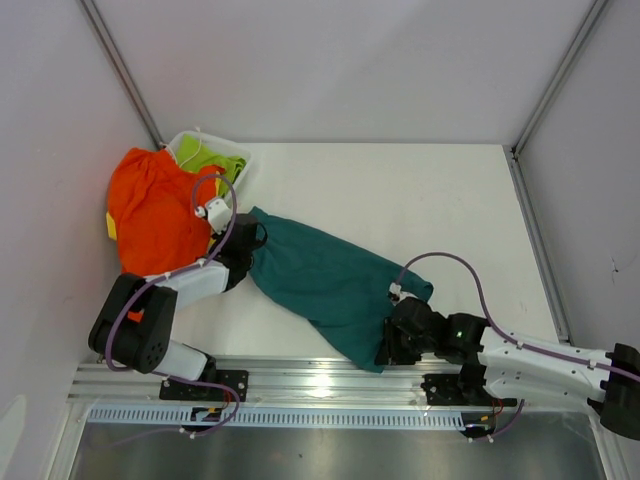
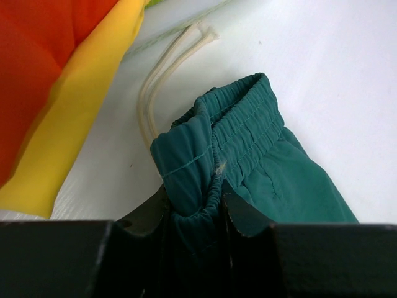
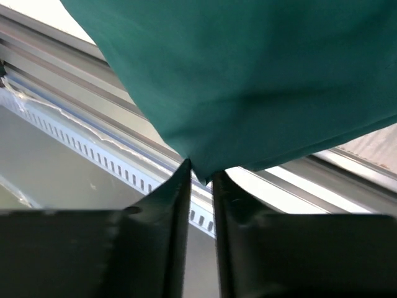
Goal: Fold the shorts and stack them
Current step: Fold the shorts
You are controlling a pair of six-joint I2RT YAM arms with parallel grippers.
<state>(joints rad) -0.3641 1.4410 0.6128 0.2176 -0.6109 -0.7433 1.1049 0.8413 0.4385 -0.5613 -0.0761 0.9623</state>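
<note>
— Whereabouts of teal shorts (image 1: 325, 285)?
— Spread diagonally on white table (image 1: 420, 200), just beside orange shorts (image 1: 155, 210).
— And the grippers?
— Left gripper (image 2: 195, 205) clamped on elastic waistband (image 2: 245, 118); right gripper (image 3: 200, 177) closing on a lower corner, at near edge.

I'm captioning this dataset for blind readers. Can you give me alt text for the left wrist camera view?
The left pincer grips the bunched elastic waistband of the teal shorts, seen close up on a white table. A white drawstring trails away behind the waistband, and orange cloth and yellow cloth fill the upper left corner.
</note>
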